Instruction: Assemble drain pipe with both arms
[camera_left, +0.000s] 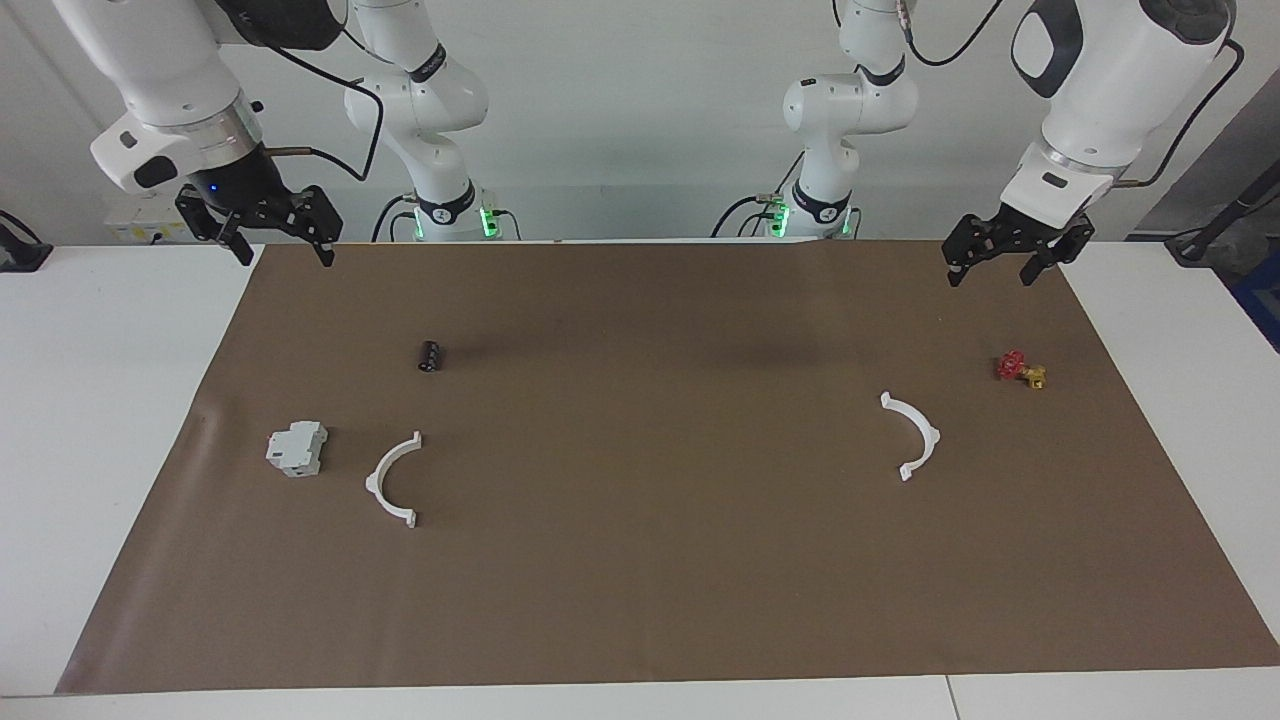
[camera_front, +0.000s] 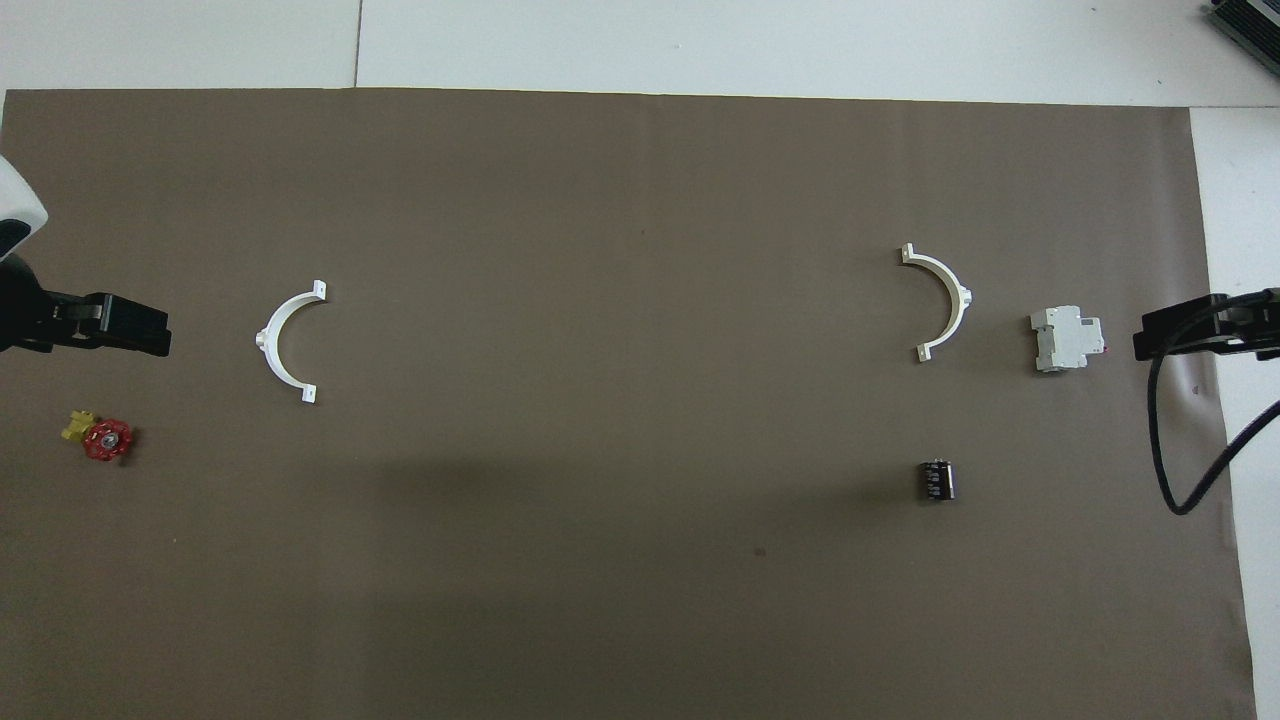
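The drain pipe lies as two separate white half-rings on the brown mat (camera_left: 640, 600). One half-ring (camera_left: 932, 432) (camera_front: 265, 340) lies toward the left arm's end, the other (camera_left: 373, 482) (camera_front: 962, 295) toward the right arm's end, far apart. My left gripper (camera_left: 990, 275) (camera_front: 130, 335) hangs open and empty in the air over the mat's edge at its own end. My right gripper (camera_left: 283, 255) (camera_front: 1180, 330) hangs open and empty over the mat's edge at its end. Neither touches anything.
A grey-white boxy block (camera_left: 297, 448) (camera_front: 1066, 338) lies beside the right-end half-ring. A small black cylinder (camera_left: 430, 355) (camera_front: 936, 478) lies nearer to the robots than that half-ring. A red-and-brass valve (camera_left: 1020, 369) (camera_front: 100, 437) lies near the left-end half-ring.
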